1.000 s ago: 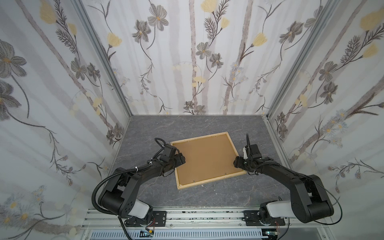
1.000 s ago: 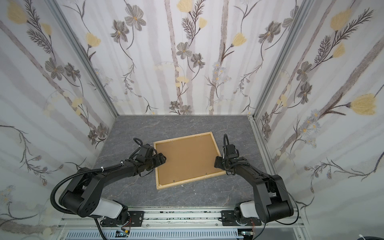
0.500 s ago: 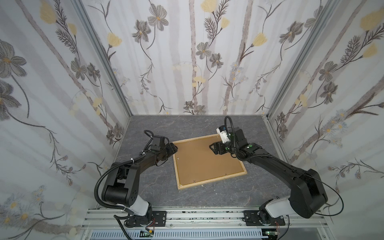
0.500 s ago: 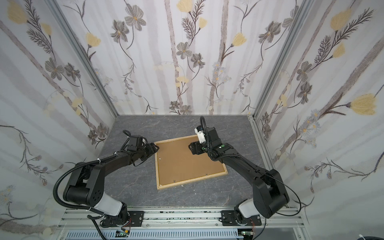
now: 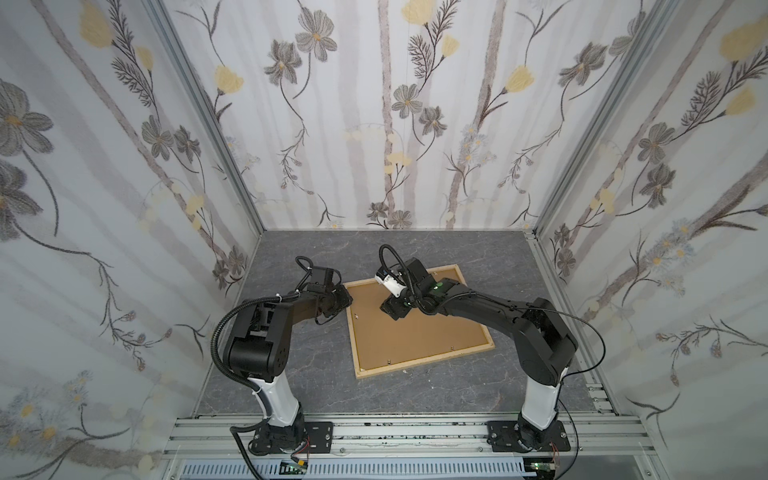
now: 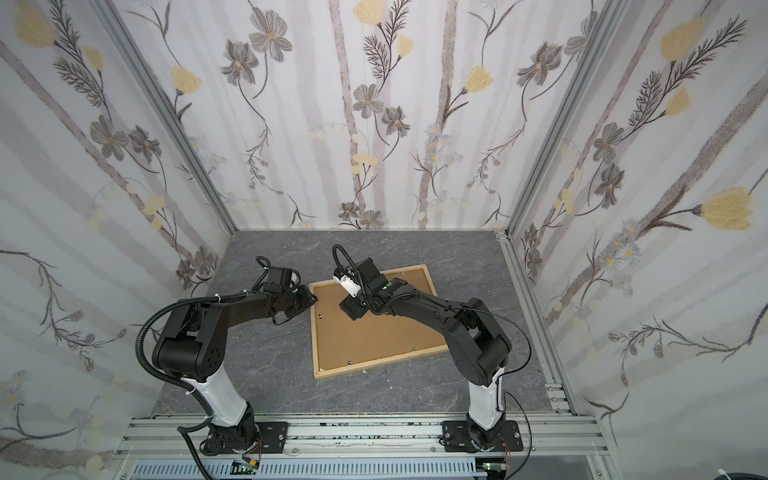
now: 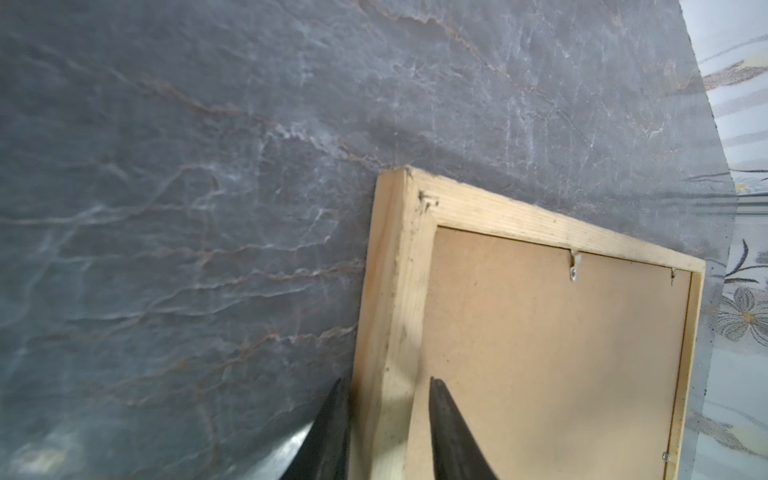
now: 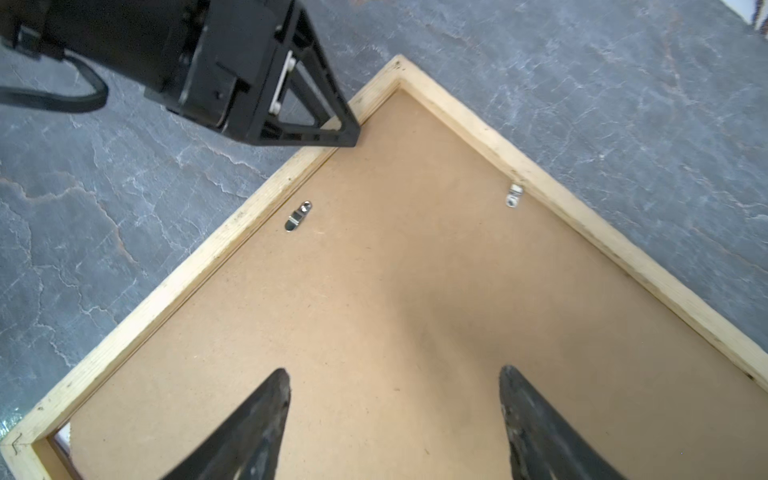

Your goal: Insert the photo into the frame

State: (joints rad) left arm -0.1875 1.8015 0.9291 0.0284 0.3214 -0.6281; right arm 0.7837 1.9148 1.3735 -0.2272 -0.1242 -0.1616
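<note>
Straddling a stiff, light rail of the frame (image 7: 390, 291), left hand (image 7: 386, 382) may grip it, I cannot tell; right hand (image 8: 394, 369) hovers open.

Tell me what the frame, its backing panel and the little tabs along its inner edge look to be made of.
The frame: light, unvarnished-looking softwood, with visible grain lines and dirty scuffs. Backing panel: brown fibreboard by the look of it, matte, finely speckled, no grain. Tabs: bright silver metal, probably steel, catching glints.
</note>
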